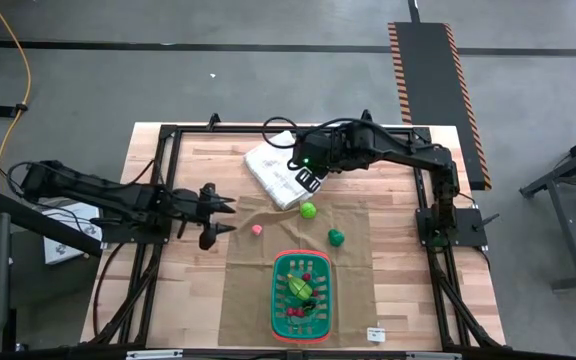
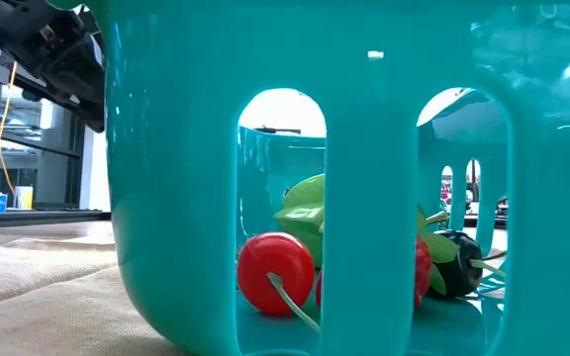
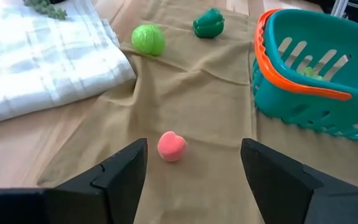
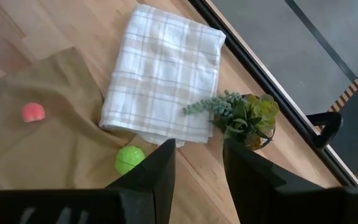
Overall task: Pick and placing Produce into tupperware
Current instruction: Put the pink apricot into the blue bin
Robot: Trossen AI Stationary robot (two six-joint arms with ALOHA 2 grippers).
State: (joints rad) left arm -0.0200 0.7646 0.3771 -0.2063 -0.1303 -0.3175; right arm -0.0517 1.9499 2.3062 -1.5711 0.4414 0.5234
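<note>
Wood table [image 1: 183,290] under a tan cloth [image 1: 248,290], grey floor around. Left gripper [image 3: 191,171] hovers, fingers apart, over a pink piece [image 3: 171,146]. Basket [image 1: 302,293] nearby holds produce. Right gripper [image 4: 194,165], fingers slightly apart and empty, sits above the white towel [image 4: 163,78].

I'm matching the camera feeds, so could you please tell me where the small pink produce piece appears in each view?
High view: pink piece on the tan cloth, just ahead of the left end effector.
Low view: not in it.
Left wrist view: pink piece, between the open fingers.
Right wrist view: pink piece, near the picture's left edge.
Shared landmark: the light green ball.
</note>
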